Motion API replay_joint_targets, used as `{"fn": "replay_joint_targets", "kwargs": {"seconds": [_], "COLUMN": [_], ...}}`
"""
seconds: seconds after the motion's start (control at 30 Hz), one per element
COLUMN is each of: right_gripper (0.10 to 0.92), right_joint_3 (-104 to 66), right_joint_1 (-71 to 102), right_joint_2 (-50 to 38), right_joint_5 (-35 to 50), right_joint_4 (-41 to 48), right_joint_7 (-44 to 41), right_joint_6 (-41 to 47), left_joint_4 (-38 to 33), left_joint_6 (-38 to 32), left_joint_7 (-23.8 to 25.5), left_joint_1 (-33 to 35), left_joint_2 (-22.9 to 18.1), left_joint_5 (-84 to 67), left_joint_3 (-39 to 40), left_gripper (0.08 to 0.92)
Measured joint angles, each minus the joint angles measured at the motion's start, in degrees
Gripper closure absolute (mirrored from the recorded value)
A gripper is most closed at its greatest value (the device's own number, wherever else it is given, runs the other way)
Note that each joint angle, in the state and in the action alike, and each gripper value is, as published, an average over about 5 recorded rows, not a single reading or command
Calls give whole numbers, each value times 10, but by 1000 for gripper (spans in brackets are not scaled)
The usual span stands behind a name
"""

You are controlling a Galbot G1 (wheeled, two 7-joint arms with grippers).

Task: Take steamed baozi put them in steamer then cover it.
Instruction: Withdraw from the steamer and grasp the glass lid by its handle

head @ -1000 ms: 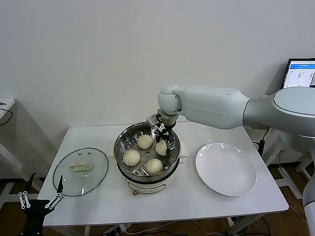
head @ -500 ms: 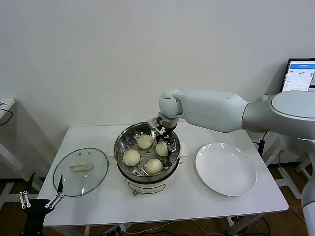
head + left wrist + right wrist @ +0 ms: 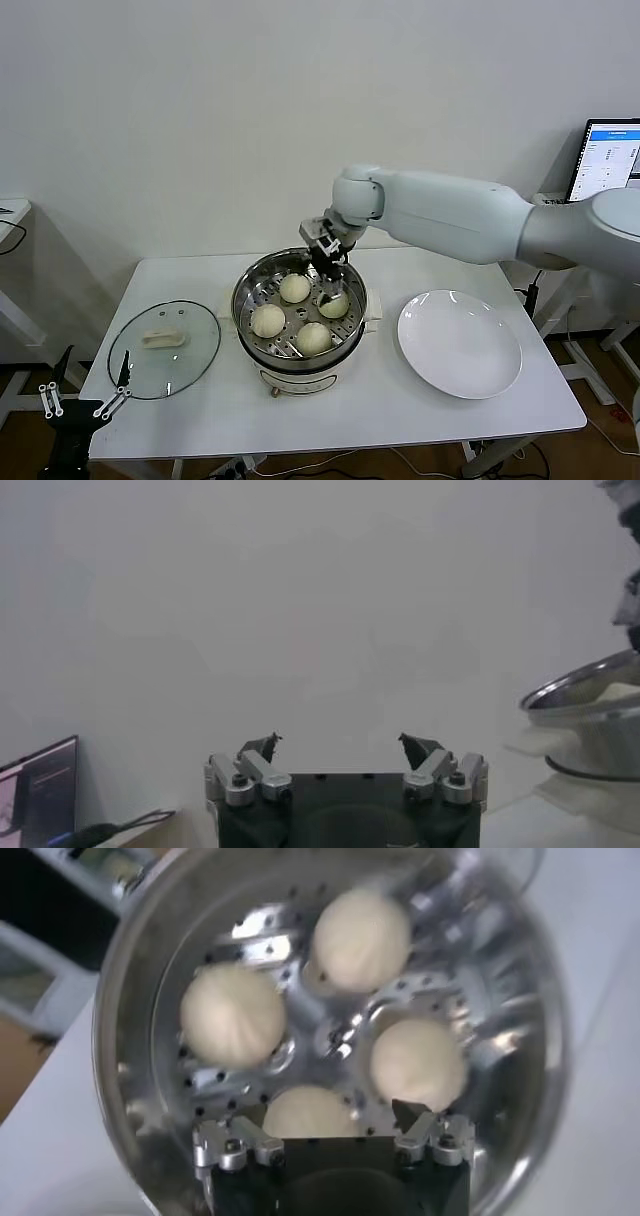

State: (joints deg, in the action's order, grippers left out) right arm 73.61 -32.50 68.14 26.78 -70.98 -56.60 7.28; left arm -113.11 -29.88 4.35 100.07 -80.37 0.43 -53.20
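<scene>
Baozi: four of them, all sitting on the perforated tray inside the one steamer (image 3: 298,318) at the middle of the bench (image 3: 420,415). Right hand (image 3: 328,277) hovers over the bun (image 3: 333,304) nearest it, fingers spread, holding nothing. One glass cover (image 3: 164,348) lies flat left of the steamer, one white plate (image 3: 459,343) right. Left hand (image 3: 83,398) is parked open, empty, off the bench's front-left corner.

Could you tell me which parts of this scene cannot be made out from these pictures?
- Steamer base: in the head view, mostly hidden under the pot.
- Fourth baozi: in the right wrist view, its near side is covered by the open right claw.
- Cover: absent from the left wrist view; only a bit of its rim shows in the right one.
- Left claw: open, facing a blank wall; of the steamer, only a part shows at the edge.
</scene>
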Motion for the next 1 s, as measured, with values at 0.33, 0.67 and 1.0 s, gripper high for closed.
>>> {"fn": "replay_joint_targets", "kwargs": {"seconds": [0.33,0.67,1.0], "right_gripper": [203,203,203], "right_joint_3": [-126,-419,-723], "right_joint_1": [95,377,680], "right_joint_2": [-108,-177,-117], "right_joint_5": [68,51,-18], "right_joint_4": [-69,-101,-123], "right_joint_7": [328,554,625], "right_joint_6": [-92,-182,-247], "left_joint_4": [-45,-64,16], "left_joint_6": [27,79,153], "left_joint_7": [-21,-70,-131], "left_joint_1": [-17,-42,-65], "left_joint_2": [15,30,62], "left_joint_5": [58,148,367], "left_joint_3": [21,47,61], "left_gripper": [177,177,177]}}
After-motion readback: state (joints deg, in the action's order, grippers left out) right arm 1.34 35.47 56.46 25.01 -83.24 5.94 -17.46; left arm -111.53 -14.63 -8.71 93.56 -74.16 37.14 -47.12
